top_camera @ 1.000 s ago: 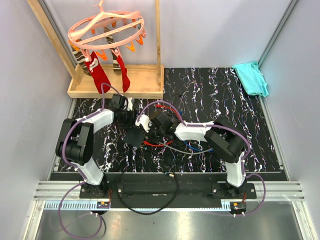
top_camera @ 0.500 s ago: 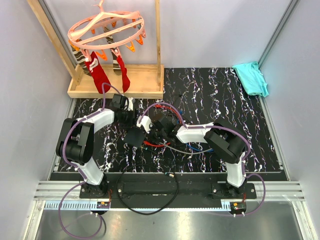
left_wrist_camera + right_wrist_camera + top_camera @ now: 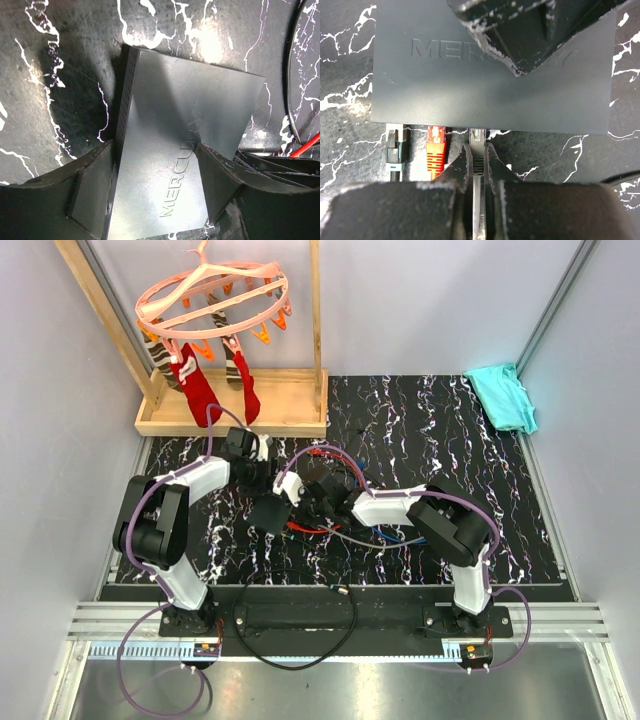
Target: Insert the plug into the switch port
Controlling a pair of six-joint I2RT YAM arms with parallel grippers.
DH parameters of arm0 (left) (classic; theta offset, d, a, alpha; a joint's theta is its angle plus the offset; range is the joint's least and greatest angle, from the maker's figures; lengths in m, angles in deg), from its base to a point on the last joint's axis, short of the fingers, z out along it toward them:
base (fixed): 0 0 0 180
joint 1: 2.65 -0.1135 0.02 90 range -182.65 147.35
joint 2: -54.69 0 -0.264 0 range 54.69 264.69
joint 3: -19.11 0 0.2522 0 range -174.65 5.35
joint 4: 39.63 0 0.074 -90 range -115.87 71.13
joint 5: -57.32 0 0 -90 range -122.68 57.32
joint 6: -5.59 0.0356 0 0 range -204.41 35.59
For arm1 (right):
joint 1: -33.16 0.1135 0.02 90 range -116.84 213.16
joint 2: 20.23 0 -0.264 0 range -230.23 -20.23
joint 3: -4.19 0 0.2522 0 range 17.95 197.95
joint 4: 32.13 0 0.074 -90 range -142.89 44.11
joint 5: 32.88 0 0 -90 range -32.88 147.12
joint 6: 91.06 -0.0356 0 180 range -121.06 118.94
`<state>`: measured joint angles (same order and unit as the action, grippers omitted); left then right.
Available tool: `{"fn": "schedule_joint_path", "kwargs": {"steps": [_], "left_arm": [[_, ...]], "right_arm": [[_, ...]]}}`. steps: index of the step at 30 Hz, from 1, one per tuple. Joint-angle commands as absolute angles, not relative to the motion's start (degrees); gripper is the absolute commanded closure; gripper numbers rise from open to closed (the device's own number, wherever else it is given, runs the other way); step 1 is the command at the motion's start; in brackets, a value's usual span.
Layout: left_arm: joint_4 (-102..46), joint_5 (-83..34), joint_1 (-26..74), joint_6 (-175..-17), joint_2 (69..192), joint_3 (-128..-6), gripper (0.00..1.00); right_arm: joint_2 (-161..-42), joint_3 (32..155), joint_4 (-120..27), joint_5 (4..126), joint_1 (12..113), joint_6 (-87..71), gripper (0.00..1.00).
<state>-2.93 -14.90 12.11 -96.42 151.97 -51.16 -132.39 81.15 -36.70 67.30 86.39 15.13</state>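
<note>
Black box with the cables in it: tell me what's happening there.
The left gripper stands over the switch, jaws wide, one finger over its top and the other beside its vented edge, apparently holding it down. The right gripper has its jaws shut on a plug and holds its tip at the switch's port edge, beside an orange plug and a green-tabbed plug already in. Whether the held plug is fully seated cannot be told.
</note>
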Motion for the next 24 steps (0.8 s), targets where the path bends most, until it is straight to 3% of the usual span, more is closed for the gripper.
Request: {"fn": "schedule_joint_path", "kwargs": {"steps": [1,17,19,24], "left_arm": [[-0.12,-2.46,17.04,-98.03,154.18,-49.23,0.33],[-1.35,6.69,19.24,-100.84,152.78,-44.31,0.36],[-0.65,2.84,18.97,-100.93,151.99,-43.96,0.34],[2.87,-11.99,16.25,-100.49,151.55,-47.38,0.32]], "right_arm": [[-133.52,86.33,-17.78,68.46,87.38,14.59,1.0],[-137.56,92.03,-9.84,59.85,89.05,13.18,1.0],[-136.96,92.31,-12.57,60.37,89.23,12.66,0.99],[-133.97,88.01,-18.2,59.5,89.41,10.28,0.84]]}}
